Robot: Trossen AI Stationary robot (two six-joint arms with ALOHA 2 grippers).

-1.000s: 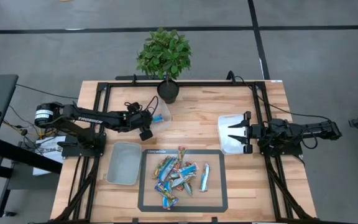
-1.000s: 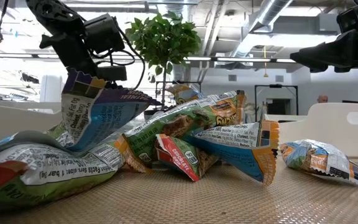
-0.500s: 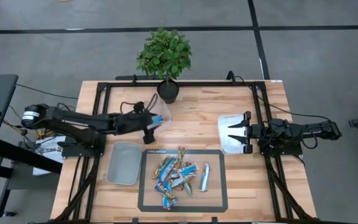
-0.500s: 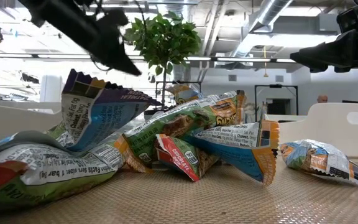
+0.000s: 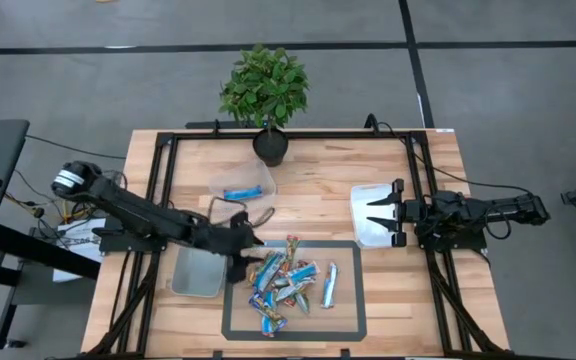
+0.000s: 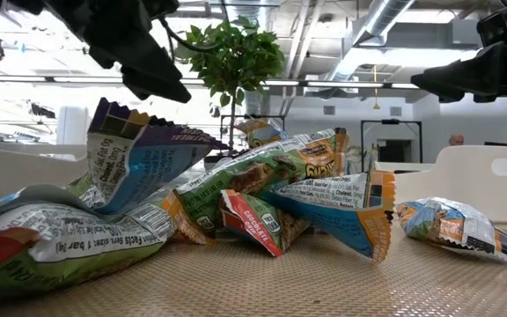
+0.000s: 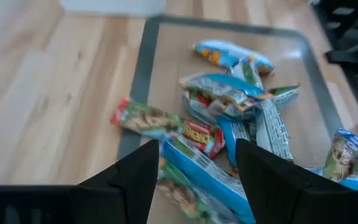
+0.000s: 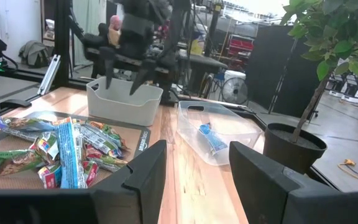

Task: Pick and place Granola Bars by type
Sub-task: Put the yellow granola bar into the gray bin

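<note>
- Swung away from the clear bin [image 5: 245, 188] near the desk's far edge, where it hung a second ago; left gripper [image 5: 240, 246] now poised over the far-left corner of the dark mat [image 5: 345, 318], empty.
- Left fingers spread apart (seen in its wrist view straddling the pile), apparently lined up to come down on a bar.
- Granola Bars [image 5: 284, 283] heaped in a loose pile on the mat's middle, near the desk's front edge; mostly blue wrappers, some green-gold, a few red-white.
- One blue bar [image 5: 330, 284] lying apart, toward the mat's right side.
- One blue bar [image 8: 211, 138] already resting inside the clear bin, probably the sorted spot for that type.
- Grey bin [image 5: 200, 264] just left of the mat, at the desk's left side; likely meant for another type, apparently empty.
- White bin [image 5: 367, 215] at the desk's right side, under the right gripper [image 5: 377, 214].
- Right gripper waiting there, well apart from the pile, fingers parted and holding nothing.
- Potted plant [image 5: 265, 92] at the far edge's middle, clear of the work.
- Next move, by judgement: lowering onto a bar at the pile's left edge.
</note>
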